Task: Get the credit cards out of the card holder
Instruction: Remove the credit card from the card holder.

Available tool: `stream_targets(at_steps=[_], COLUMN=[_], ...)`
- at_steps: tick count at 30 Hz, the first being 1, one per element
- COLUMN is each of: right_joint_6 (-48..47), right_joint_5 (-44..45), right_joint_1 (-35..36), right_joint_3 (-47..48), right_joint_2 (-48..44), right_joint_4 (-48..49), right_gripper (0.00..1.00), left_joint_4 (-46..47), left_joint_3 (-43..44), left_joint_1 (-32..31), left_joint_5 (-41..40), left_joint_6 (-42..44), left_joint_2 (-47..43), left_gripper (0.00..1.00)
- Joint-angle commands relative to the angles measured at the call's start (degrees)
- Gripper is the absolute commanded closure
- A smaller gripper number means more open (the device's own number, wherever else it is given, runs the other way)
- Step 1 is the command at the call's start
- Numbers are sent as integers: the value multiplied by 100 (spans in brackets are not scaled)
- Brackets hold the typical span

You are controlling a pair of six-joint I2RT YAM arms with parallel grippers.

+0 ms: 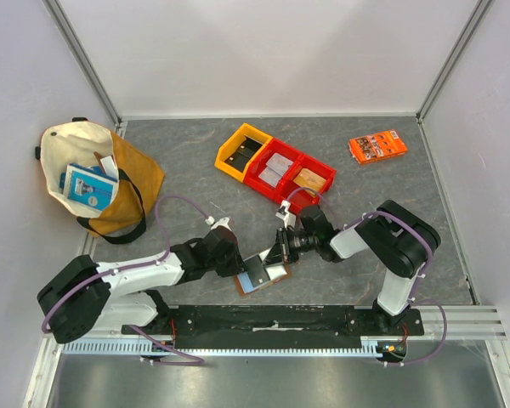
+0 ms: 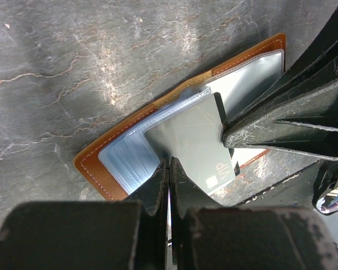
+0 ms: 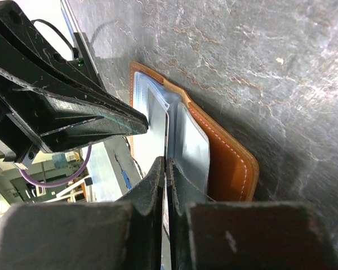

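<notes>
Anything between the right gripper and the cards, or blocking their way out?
Nothing visible. The right gripper is closed on the edge of a grey card that sticks out of the open card holder; the left gripper is shut at the holder's near side.

Cream canvas tote bag [image 1: 68, 140] with mustard lower panel, holding a blue-and-white box [image 1: 89, 187], far left on dark grey stone-look tabletop [image 1: 187, 144]; yellow plastic bin [image 1: 223, 161] touching two red plastic bins [image 1: 257, 178]; orange printed packet [image 1: 378, 145] far right.
</notes>
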Motion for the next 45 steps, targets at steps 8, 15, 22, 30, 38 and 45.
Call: stream_targets(at_steps=[8, 15, 22, 30, 38, 45], right_joint_6=[245, 271, 254, 262, 280, 219], right_joint_5=[-168, -194, -229, -256, -282, -300], right_joint_1=[-77, -86, -86, -77, -24, -24], right_joint_3=[-178, -187, -161, -91, -38, -38], right_joint_2=[159, 141, 203, 273, 300, 265], right_joint_4=[580, 624, 615, 624, 615, 563], right_gripper=[87, 89, 89, 88, 91, 100], left_joint_4=[-180, -180, -154, -128, -66, -75], left_joint_3=[-285, -364, -346, -346, -346, -355], left_joint_1=[-19, -11, -11, -11, -19, -19], left_joint_5=[-52, -34, -8, 10, 36, 36], left_joint_6=[-132, -194, -176, -176, -159, -150], left_joint_2=[-281, -334, -299, -255, -167, -176], left_gripper=[98, 98, 98, 98, 98, 98])
